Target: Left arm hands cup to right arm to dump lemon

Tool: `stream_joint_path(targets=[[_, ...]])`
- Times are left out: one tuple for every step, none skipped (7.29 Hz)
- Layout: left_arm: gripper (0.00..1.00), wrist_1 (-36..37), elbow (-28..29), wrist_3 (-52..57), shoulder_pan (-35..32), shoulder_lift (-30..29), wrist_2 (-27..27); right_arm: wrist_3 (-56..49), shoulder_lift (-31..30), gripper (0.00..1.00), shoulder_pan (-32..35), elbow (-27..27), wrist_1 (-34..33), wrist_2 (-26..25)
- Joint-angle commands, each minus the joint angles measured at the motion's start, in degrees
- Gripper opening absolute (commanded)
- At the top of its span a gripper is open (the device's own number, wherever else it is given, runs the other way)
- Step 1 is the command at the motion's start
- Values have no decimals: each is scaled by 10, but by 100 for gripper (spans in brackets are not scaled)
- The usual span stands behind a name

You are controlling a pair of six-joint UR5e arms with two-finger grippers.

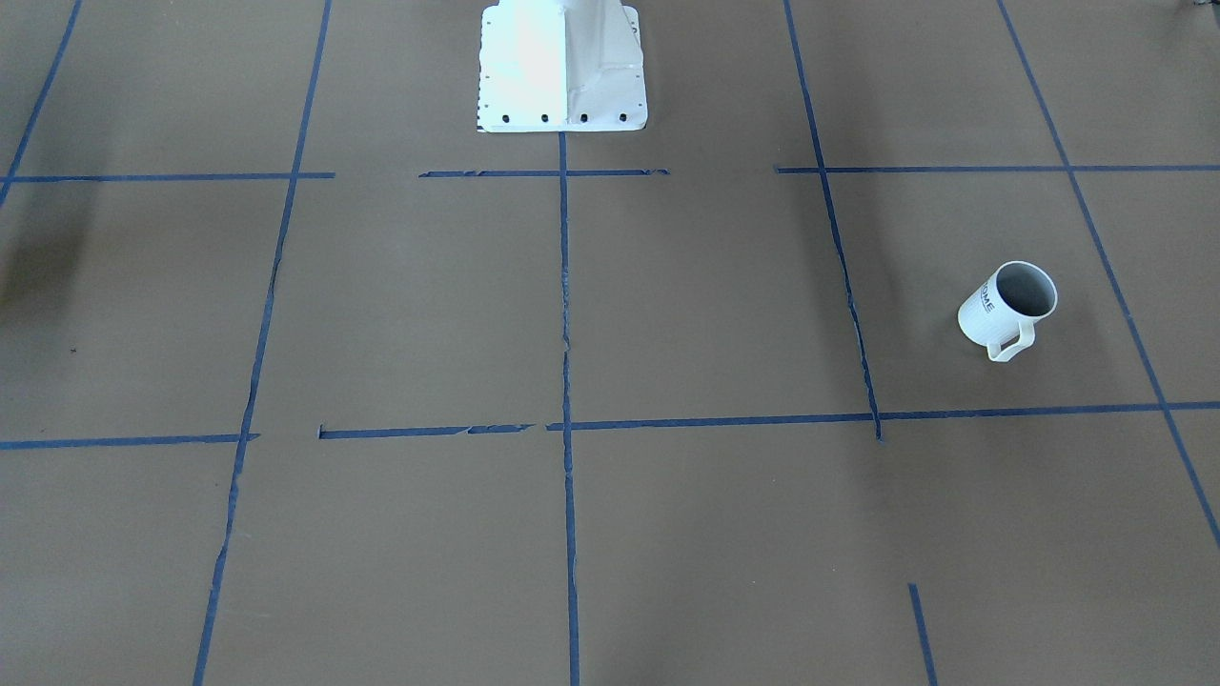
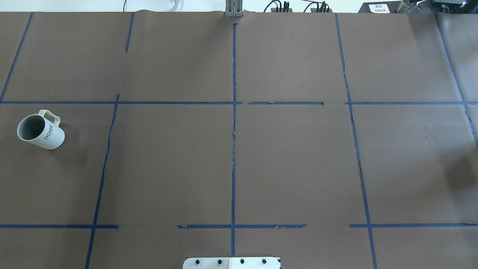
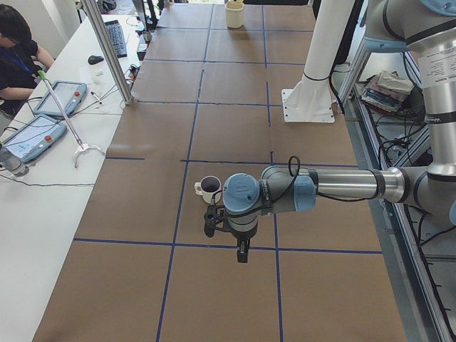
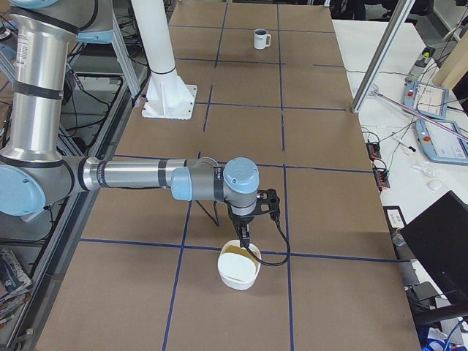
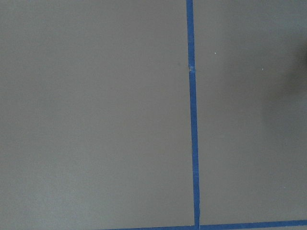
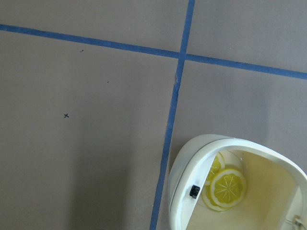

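The cup [image 1: 1007, 307] is a white ribbed mug with "HOME" on its side, standing upright on the brown table at the robot's left end [image 2: 41, 130]. Its inside shows only grey; no lemon is in view in it. In the exterior left view my left gripper [image 3: 241, 249] hangs pointing down just beside the cup [image 3: 209, 189], apart from it. In the exterior right view my right gripper [image 4: 245, 238] hangs over a white bowl at the other end, far from the cup [image 4: 261, 39]. I cannot tell whether either gripper is open or shut.
The white bowl [image 6: 192, 163] holds yellow citrus slices [image 6: 229, 186] and sits under the right wrist. The white robot pedestal [image 1: 562, 67] stands at mid-table. A person sits at a side table with tablets [image 3: 35, 135] and a metal post [image 3: 110, 53].
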Motion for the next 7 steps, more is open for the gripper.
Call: stream_joint_path(targets=[[100, -2, -2, 0, 0, -4, -1, 0, -3, 100, 0, -2, 3, 0], [100, -3, -3, 0, 0, -6, -1, 0, -3, 100, 0, -2, 4, 0], [100, -3, -6, -1, 0, -6, -1, -1, -3, 100, 0, -2, 5, -1], [100, -3, -6, 0, 0, -7, -1, 0, -3, 100, -1, -2, 5, 0], [100, -3, -7, 0, 0, -8, -1, 0, -4, 100, -1, -2, 6, 0], [100, -3, -7, 0, 0, -8, 0, -1, -4, 100, 0, -2, 6, 0], [100, -3, -8, 0, 0, -8, 0, -1, -4, 100, 0, -2, 7, 0]])
